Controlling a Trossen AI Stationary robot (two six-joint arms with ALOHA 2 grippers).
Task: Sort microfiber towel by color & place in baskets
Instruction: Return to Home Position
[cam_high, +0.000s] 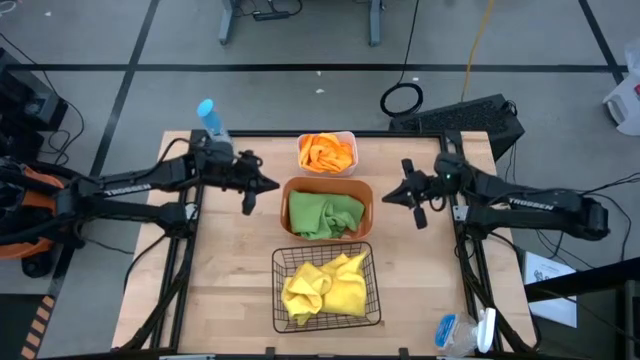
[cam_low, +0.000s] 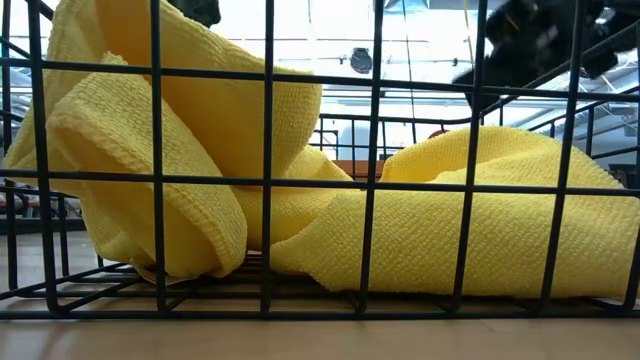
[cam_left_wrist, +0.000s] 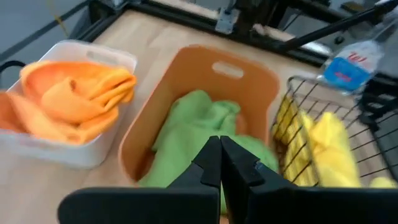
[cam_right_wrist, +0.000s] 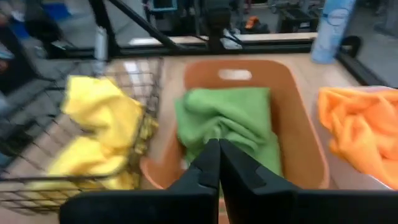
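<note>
**High view:** On the desk (cam_high: 230, 280) the tub (cam_high: 368, 200) holds the green towels (cam_high: 325, 214). The white bin (cam_high: 354, 150) sits just beyond its far end and carries the orange towels (cam_high: 326, 153). The wire basket (cam_high: 277, 290) sits at its near end with the yellow towels (cam_high: 325, 285). The left arm (cam_high: 130, 185) and right arm (cam_high: 530, 205) flank the tub, both clear of it. The left jaws and right jaws are each pressed together on nothing. No towel lies loose beside the tub, so the sorting looks finished.

**Low view:** Yellow towels slump in rounded folds behind the basket's bars.

**Left wrist view:** The closed left jaws point at the green heap in the tub, with the bin on one side and the basket on the other. A bottle (cam_left_wrist: 351, 62) lies beyond the basket.

**Right wrist view:** The closed right jaws face the tub from the opposite side.

**Handling:** The towels look light, limp and fuzzy, unlikely to slip or be damaged. If one needed moving, a raised fold at the top of a heap seems the best place to pinch. The rest would probably drape and trail.
</note>
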